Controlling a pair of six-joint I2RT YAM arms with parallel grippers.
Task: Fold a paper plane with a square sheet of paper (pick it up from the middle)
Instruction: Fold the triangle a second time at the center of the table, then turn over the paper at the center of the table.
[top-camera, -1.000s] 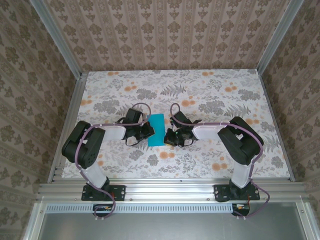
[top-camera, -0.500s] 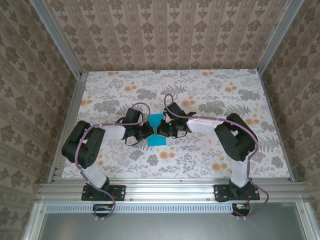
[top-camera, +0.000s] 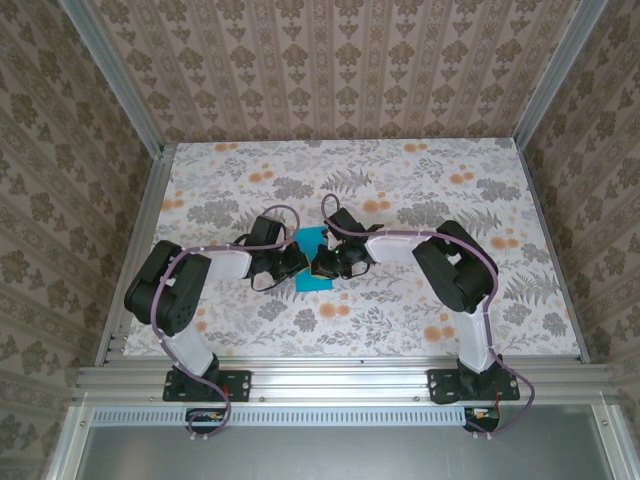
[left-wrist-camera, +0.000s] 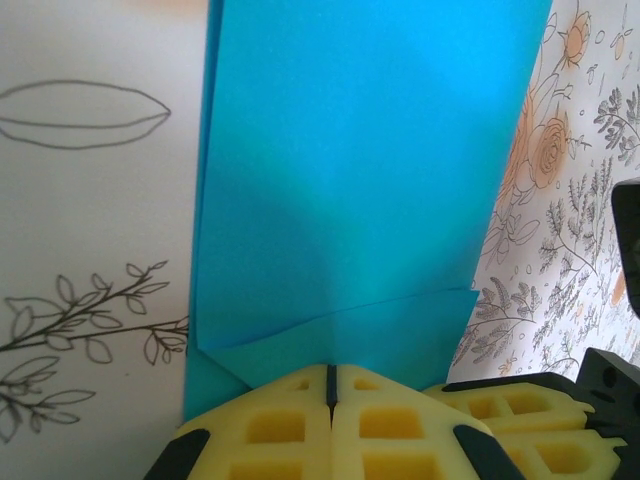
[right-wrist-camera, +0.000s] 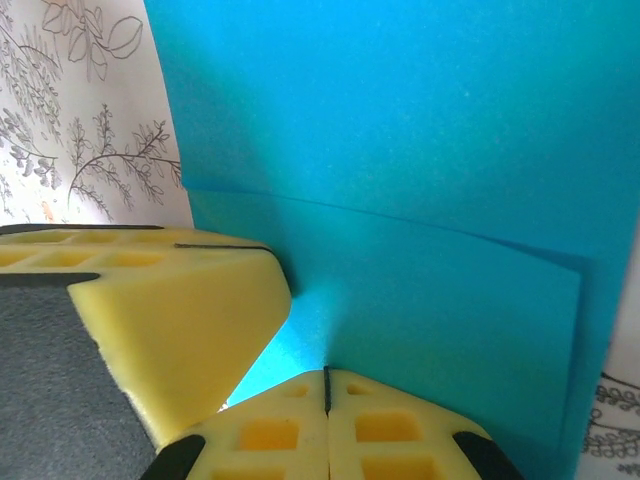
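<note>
Both arms reach low over the tabletop (top-camera: 420, 180), elbows bent outward, wrists turned in twd each other at centre. The left gripper (top-camera: 297, 262) sits at the left side of the square sheet of paper (top-camera: 311, 236) and the right gripper (top-camera: 322, 264) is over its middle, the two nearly touching. Wrist views: each gripper closed tight, no gap, tips down on the blue sheet, which lies flat w/ a folded flap. Whether any paper is nipped in betw, can't tell. Vs 1 s ago: right arm has swung left from the sheet's right edge onto it, elbow drawn in. Left arm unmoved. Less blue showing.
</note>
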